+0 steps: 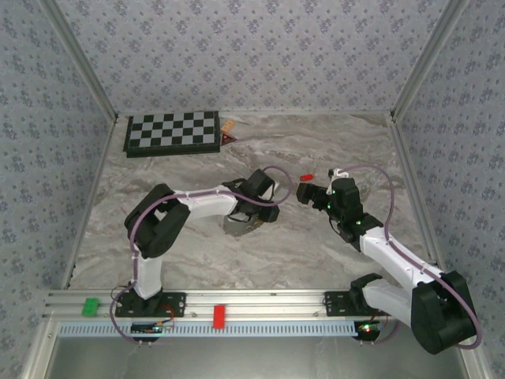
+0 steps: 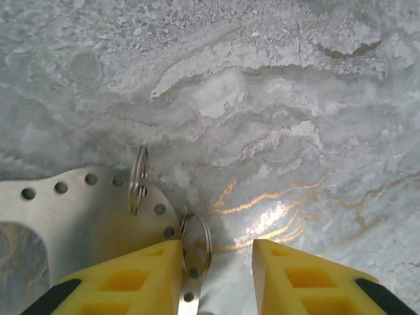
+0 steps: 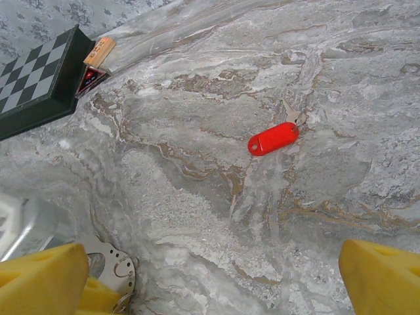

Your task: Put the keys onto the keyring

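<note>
The red key (image 3: 273, 138) lies flat on the marble table (image 3: 197, 197), its short silvery blade pointing away. It sits out ahead of the right gripper (image 3: 210, 252) — whose yellow fingers are spread wide with nothing between them. The keyring (image 2: 207, 237) rests apart from the key at the rim of a perforated metal plate (image 2: 85, 223), just beside one finger of the left gripper (image 2: 216, 246) — those jaws stand partly apart and pinch nothing. A second ring (image 2: 138, 179) stands on edge further along the plate, and a chessboard (image 1: 172, 132) sits in the far left corner.
</note>
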You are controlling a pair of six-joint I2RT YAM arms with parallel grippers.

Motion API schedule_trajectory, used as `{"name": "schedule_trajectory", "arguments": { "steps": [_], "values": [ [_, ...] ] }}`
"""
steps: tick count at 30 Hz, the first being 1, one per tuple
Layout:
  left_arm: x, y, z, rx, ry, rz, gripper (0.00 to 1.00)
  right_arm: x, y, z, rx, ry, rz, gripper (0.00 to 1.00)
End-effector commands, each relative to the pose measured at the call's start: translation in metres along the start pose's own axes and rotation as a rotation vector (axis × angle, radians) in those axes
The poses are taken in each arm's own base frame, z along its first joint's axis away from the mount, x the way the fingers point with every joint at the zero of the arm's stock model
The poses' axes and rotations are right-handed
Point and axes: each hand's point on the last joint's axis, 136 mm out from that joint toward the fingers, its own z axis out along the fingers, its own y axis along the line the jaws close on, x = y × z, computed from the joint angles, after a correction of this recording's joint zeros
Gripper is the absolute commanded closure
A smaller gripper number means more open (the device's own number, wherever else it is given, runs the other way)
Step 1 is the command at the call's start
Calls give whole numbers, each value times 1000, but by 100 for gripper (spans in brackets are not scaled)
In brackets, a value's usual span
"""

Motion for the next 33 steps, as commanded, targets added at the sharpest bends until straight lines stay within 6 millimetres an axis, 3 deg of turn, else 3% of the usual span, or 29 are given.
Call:
{"name": "schedule_trajectory", "arguments": {
  "steps": [1, 11, 19, 33],
  "values": [
    [-17, -3, -25, -25, -60, -8, 65, 0, -2, 1, 11, -9, 11, 1],
    [-34, 10, -14, -131, -56, -72, 61, -1, -2, -1, 11, -15, 13, 0],
    [-31, 22, -3, -179, -26, -41, 61, -2, -1, -3, 6, -17, 14, 0],
    [-25, 26, 11, -151, -5, -25, 73, 0, -1, -1, 8, -11, 12, 0]
  ]
}}
